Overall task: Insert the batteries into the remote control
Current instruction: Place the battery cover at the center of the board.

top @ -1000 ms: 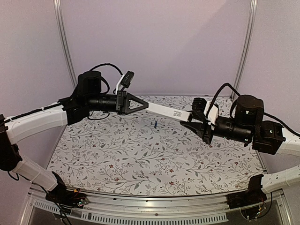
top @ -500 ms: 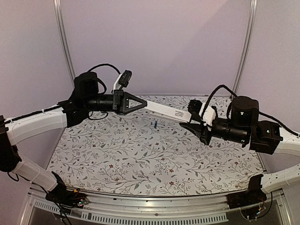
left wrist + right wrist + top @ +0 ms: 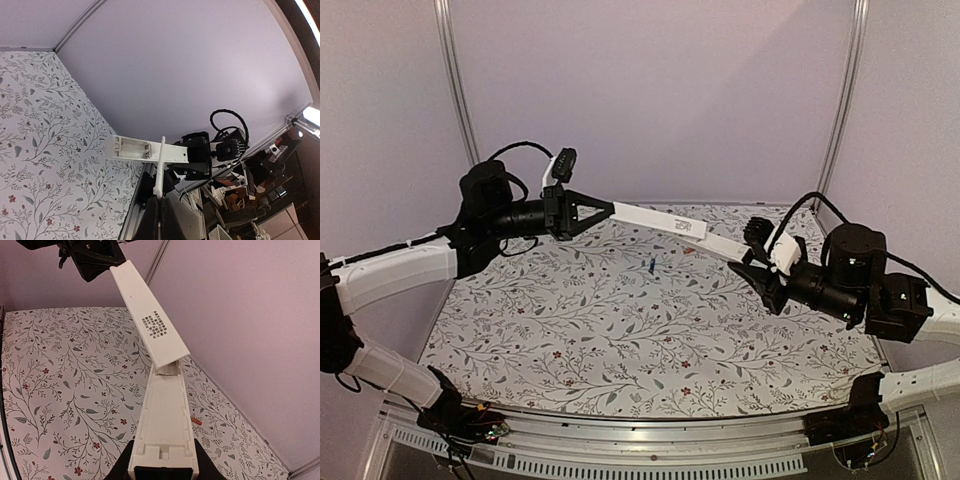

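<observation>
Arms pulled apart, remote control [image 3: 732,244] drawn out longer.
Over the last second I see my left gripper [image 3: 605,209] has gone left and a bit up, taking the back cover [image 3: 655,217] with it. My right gripper [image 3: 753,253] has backed off to the right and slightly nearer me with the body. The white span between the 2 grippers is longer than before. The printed label was just beside the right gripper and now sits mid-span. The right wrist view shows the cover meeting the body only at its tip.
</observation>
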